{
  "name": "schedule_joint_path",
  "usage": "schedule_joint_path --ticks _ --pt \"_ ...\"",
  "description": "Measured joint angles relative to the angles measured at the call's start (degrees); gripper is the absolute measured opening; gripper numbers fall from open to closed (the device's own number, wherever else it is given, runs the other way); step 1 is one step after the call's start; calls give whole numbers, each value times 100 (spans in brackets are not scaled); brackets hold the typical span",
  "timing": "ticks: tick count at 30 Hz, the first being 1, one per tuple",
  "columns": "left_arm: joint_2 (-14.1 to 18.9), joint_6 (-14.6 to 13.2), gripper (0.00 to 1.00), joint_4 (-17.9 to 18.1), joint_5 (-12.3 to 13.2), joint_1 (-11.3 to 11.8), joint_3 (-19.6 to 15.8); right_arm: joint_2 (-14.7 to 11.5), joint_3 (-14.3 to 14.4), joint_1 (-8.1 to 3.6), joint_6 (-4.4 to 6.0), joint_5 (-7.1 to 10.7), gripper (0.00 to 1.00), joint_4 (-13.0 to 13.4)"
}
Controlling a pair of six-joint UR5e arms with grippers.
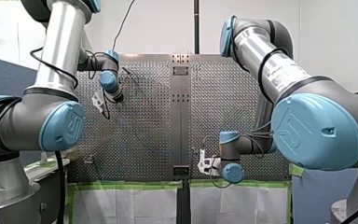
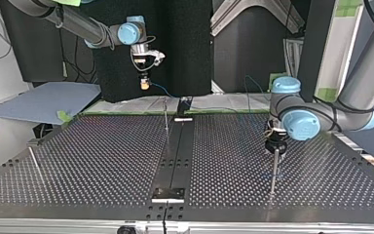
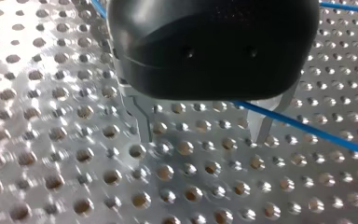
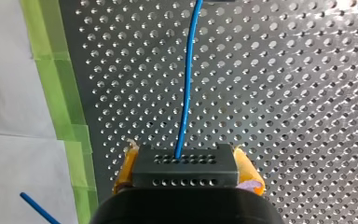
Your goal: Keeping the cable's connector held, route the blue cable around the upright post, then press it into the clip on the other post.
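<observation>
My right gripper [image 4: 185,158] has its yellow pads shut on a black connector block [image 4: 186,171]. The blue cable [image 4: 186,79] leaves the block and runs straight ahead over the perforated plate. In the top view that gripper [image 2: 145,84] hangs above the table's far edge, left of centre. My left gripper [image 3: 201,135] is open just above the plate, its metal fingers [image 3: 142,123] apart, and the blue cable [image 3: 317,133] crosses beneath it past one finger. In the top view it [image 2: 276,146] sits just beyond a thin upright post [image 2: 274,173]. A second thin post [image 2: 166,122] stands mid-table.
A dark rail [image 2: 175,156] runs down the middle of the perforated table [image 2: 87,161]. A thin leaning rod [image 2: 35,163] stands at the top view's left. Green tape [image 4: 56,84] and white sheets line the table edge near my right gripper. A grey board [image 2: 44,100] lies beyond the far left corner.
</observation>
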State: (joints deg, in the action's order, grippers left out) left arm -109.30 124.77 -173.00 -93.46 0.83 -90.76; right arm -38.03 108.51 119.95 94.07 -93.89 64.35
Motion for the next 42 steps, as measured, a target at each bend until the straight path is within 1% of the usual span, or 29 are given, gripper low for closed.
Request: schedule_joint_path --ticks 7,11,16,25,28,33,38,42 --pt "2 343 100 313 329 107 -326 29 0 -5 6 -1 0 33" --pt "4 567 100 517 413 152 -440 32 0 -8 5 1 0 34" --pt "9 806 100 583 430 199 -468 34 0 -8 13 2 0 29" --pt "23 1247 100 552 415 252 -498 36 0 -7 17 2 0 34" --pt "38 1391 100 539 369 268 -532 36 0 -8 17 2 0 34" --pt "192 1632 100 643 293 319 -724 36 -1 -8 22 2 0 34" --pt "380 1887 100 810 295 300 -958 36 0 -8 37 2 0 35" --pt "458 2082 100 829 313 283 -1076 36 -1 -8 42 2 0 34"
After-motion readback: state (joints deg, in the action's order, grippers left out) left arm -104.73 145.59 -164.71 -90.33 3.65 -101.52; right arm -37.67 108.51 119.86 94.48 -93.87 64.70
